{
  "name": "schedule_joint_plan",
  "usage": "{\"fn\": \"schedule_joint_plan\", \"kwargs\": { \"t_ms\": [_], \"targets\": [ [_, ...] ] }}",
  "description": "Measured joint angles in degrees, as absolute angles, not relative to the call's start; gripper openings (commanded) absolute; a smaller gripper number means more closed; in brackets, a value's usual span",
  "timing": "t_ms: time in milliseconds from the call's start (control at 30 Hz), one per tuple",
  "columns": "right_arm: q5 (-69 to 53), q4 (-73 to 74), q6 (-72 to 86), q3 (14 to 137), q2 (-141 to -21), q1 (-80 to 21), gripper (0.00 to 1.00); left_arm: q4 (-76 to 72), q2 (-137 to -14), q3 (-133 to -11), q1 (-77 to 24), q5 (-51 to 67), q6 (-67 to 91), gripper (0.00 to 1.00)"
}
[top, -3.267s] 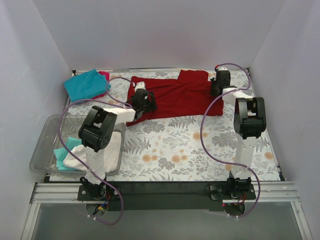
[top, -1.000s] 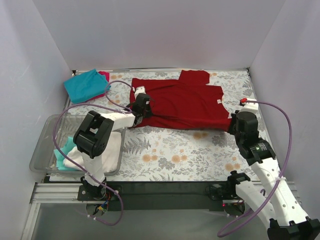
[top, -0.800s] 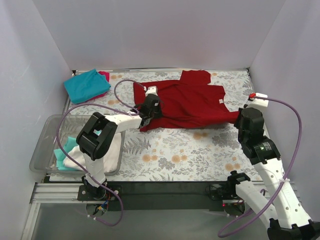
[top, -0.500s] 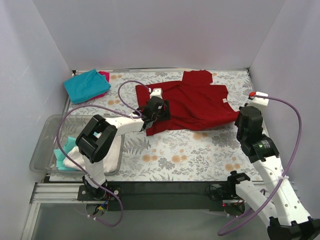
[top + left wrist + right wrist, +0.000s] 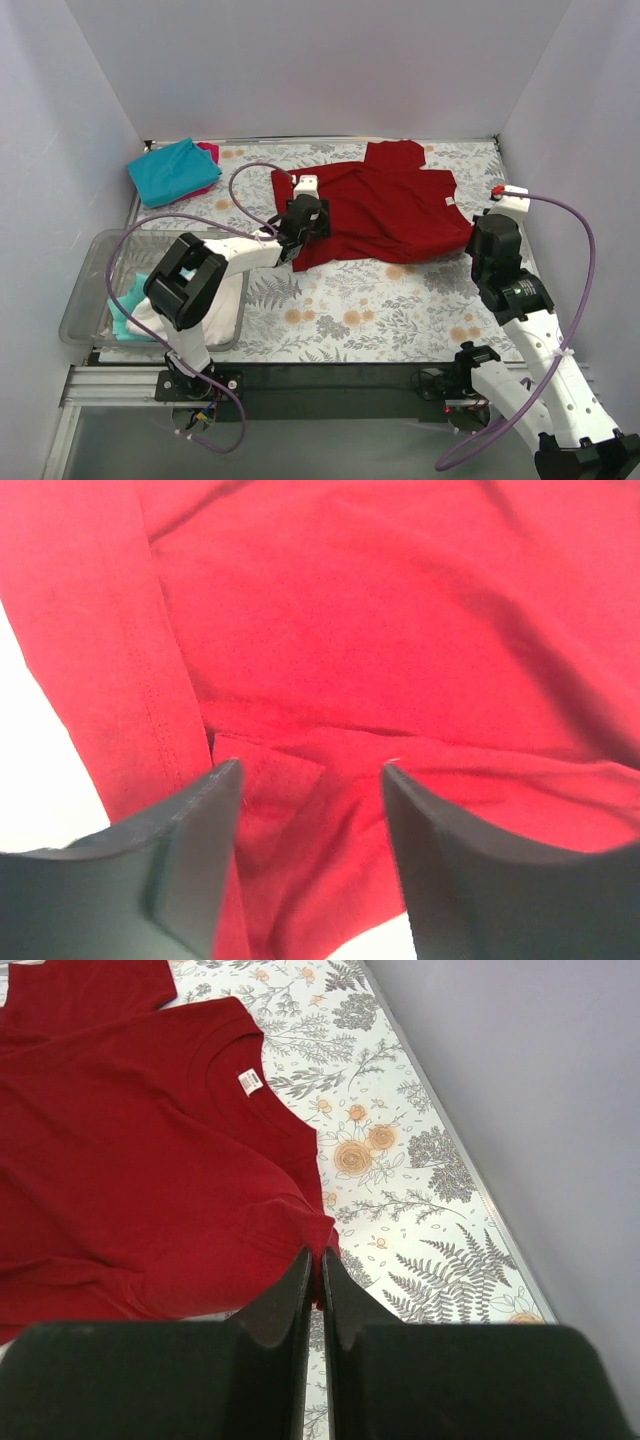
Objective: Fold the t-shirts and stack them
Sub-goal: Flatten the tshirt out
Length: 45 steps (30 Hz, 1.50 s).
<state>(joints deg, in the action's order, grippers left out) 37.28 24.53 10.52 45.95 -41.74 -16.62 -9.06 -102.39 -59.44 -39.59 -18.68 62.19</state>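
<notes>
- The tips of the right gripper (image 5: 320, 1258) were hidden under its own wrist from above. The wrist view showed its fingers (image 5: 285, 1305) clenched together, pinching the near right corner of the red shirt (image 5: 390, 205).
- The left gripper (image 5: 312, 780) hung over the left part of that shirt. Its fingers (image 5: 195, 850) stood released and apart, with rumpled red cloth in the gap below them. I could not tell whether the tips touched the cloth.
- The red shirt lay on the far half of the table (image 5: 380, 300), from the middle to the right. Its label (image 5: 250, 1081) was near the right end and one sleeve pointed to the far edge. Its left edge was folded over and partly covered by the left gripper.
- The pink shirt (image 5: 209, 152) showed only as a sliver beneath the teal shirt (image 5: 172, 170) in the far left corner, so its shape could not be made out.
- In the bin (image 5: 85, 290) at the near left, the white shirt (image 5: 160, 315) and a teal cloth (image 5: 125, 305) were partly blocked by the left arm (image 5: 185, 280).
- Walls (image 5: 320, 70) closed in the left, far and right sides, and the right gripper sat near the right edge.
- The widest stretch of bare flowered surface ran along the near side of the red shirt, between the bin and the right arm (image 5: 520, 300).
</notes>
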Motion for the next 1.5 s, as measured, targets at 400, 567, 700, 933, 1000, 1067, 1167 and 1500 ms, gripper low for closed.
{"fn": "schedule_joint_plan", "kwargs": {
  "t_ms": [400, 567, 700, 933, 1000, 1067, 1167, 1500],
  "targets": [
    [36.69, 23.42, 10.28, 45.08, -41.58, -16.60, 0.01, -7.62, -109.45, -63.37, -40.42, -21.74, 58.85, 0.47],
    [36.67, 23.35, 10.22, 45.08, -41.60, -16.58, 0.01, -7.73, -111.02, -64.69, -40.60, -22.44, 58.41, 0.36],
    [36.67, 23.31, 10.13, 45.08, -41.60, -16.58, 0.01, -7.05, -111.59, -64.69, -40.73, -22.90, 58.30, 0.31],
    [36.64, 22.55, 10.11, 45.08, -41.60, -16.56, 0.01, -6.24, -111.74, -64.69, -40.73, -23.51, 58.70, 0.00],
    [36.67, 22.48, 10.11, 45.08, -41.60, -16.51, 0.01, -6.04, -111.74, -64.69, -40.73, -23.66, 58.46, 0.00],
    [36.64, 22.46, 10.11, 45.08, -41.60, -16.51, 0.01, -5.98, -111.74, -64.69, -40.73, -23.90, 58.52, 0.00],
    [36.64, 22.46, 10.11, 45.08, -41.58, -16.51, 0.01, -6.02, -111.63, -64.53, -40.73, -24.71, 58.92, 0.00],
    [36.42, 22.48, 10.04, 45.08, -41.10, -16.51, 0.01, -5.56, -92.09, -52.99, -40.73, -28.42, 61.14, 0.00]
  ]
}}
